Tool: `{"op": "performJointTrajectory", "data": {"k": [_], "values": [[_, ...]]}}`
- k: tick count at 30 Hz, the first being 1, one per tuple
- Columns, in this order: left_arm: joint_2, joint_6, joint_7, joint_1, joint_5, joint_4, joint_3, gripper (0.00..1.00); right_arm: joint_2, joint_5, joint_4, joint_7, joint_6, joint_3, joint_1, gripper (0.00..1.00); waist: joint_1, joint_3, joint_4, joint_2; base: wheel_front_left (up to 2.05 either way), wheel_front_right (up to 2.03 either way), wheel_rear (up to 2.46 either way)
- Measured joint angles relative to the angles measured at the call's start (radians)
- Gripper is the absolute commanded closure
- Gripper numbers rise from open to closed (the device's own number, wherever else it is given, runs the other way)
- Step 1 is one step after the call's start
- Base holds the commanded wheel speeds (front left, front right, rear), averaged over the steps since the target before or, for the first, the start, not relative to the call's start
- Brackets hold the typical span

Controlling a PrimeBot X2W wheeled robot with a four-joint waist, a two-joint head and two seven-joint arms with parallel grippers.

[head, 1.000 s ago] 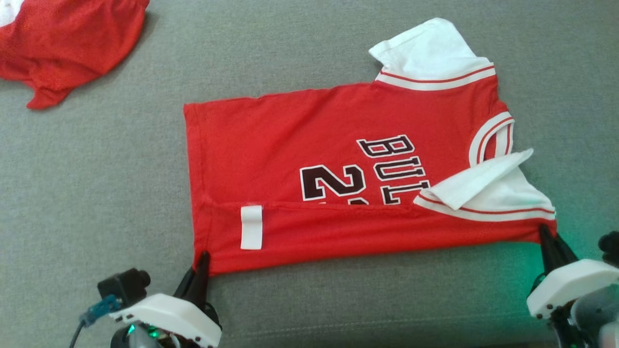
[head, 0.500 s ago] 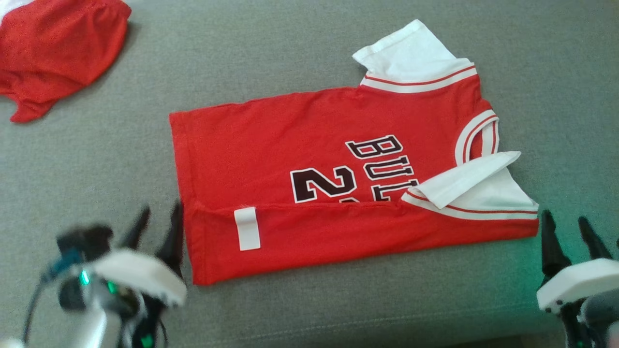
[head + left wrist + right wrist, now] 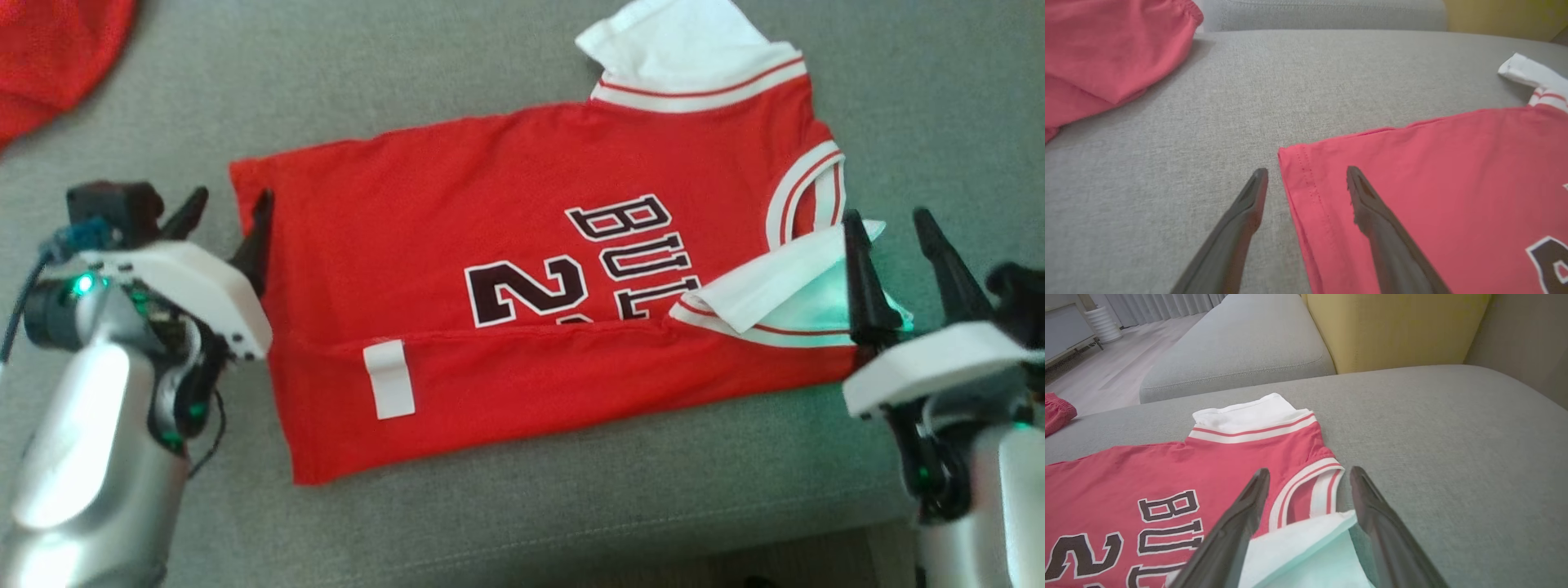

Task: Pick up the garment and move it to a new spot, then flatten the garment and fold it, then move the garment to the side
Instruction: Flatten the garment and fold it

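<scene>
The garment (image 3: 490, 204) is a red jersey with white sleeves and black lettering, lying flat on the grey sofa seat (image 3: 571, 523). Its near long edge is folded over, showing a white tag (image 3: 389, 390). My left gripper (image 3: 229, 200) stands open at the hem's far left corner. In the left wrist view the left gripper (image 3: 1307, 171) straddles the garment's (image 3: 1433, 163) hem, one finger over cloth and one over the seat. My right gripper (image 3: 887, 220) hangs open over the near white sleeve (image 3: 784, 286), beside the collar. The right wrist view shows the right gripper (image 3: 1309, 471) empty above the garment (image 3: 1229, 461).
Another red garment (image 3: 49, 49) lies at the far left of the seat, also seen as a red garment (image 3: 1106, 49) from the left wrist. A yellow cushion (image 3: 1392, 326) and a second grey seat (image 3: 1237, 343) stand behind. The seat's front edge (image 3: 735, 547) runs close to my arms.
Both grippers opened and let go of the garment's folded near edge, which stayed flat. Both then moved away from me, the left to the far hem corner. The head camera also shifted.
</scene>
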Motion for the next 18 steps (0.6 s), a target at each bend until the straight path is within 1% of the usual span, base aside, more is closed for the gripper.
{"op": "performJointTrajectory", "data": {"k": [5,8,11,12,13,14,15,16,17,18], "values": [[0.008,0.000,0.003,-0.062,0.020,0.067,-0.009,0.00,-0.009,0.000,0.010,0.000,0.000,0.030,-0.056,0.00,0.0001,0.049,-0.012,0.0000,0.00,0.00,0.00],[0.015,-0.001,0.002,-0.081,0.037,0.084,-0.015,0.00,-0.012,0.000,0.014,0.000,0.000,0.041,-0.070,0.00,0.0000,0.065,-0.015,0.0000,0.00,0.00,0.00],[0.025,-0.010,0.003,-0.111,0.044,0.096,-0.029,0.00,-0.032,0.000,0.018,0.000,0.000,0.052,-0.085,0.00,0.0000,0.081,-0.016,0.0000,0.00,0.00,0.00],[0.027,-0.011,0.003,-0.120,0.044,0.099,-0.034,0.21,-0.039,-0.001,0.020,0.002,0.000,0.056,-0.090,0.00,0.0000,0.084,-0.016,0.0000,0.00,0.00,0.00],[0.027,-0.012,0.003,-0.127,0.044,0.102,-0.037,0.51,-0.045,-0.004,0.020,0.009,0.000,0.059,-0.098,0.00,-0.0001,0.087,-0.014,0.0000,0.00,0.00,0.00],[0.026,-0.019,0.003,-0.134,0.044,0.106,-0.039,0.62,-0.053,-0.008,0.020,0.013,0.000,0.063,-0.104,0.00,-0.0001,0.089,-0.013,0.0000,0.00,0.00,0.00],[0.026,-0.023,0.002,-0.138,0.044,0.109,-0.041,0.76,-0.063,-0.008,0.021,0.020,0.000,0.069,-0.113,0.00,-0.0001,0.090,-0.011,0.0000,0.00,0.00,0.00],[0.026,-0.027,0.002,-0.141,0.044,0.112,-0.044,0.94,-0.071,-0.008,0.021,0.026,0.000,0.072,-0.126,0.00,-0.0001,0.092,-0.008,0.0000,0.00,0.00,0.00],[0.025,-0.029,-0.002,-0.143,0.044,0.114,-0.048,1.00,-0.077,-0.008,0.023,0.034,0.000,0.074,-0.141,0.00,-0.0002,0.093,-0.006,0.0000,0.00,0.00,0.00],[0.023,-0.035,-0.008,-0.146,0.044,0.114,-0.052,1.00,-0.084,-0.008,0.028,0.044,0.000,0.077,-0.160,0.00,-0.0002,0.095,-0.003,0.0000,0.00,0.00,0.00]]}}
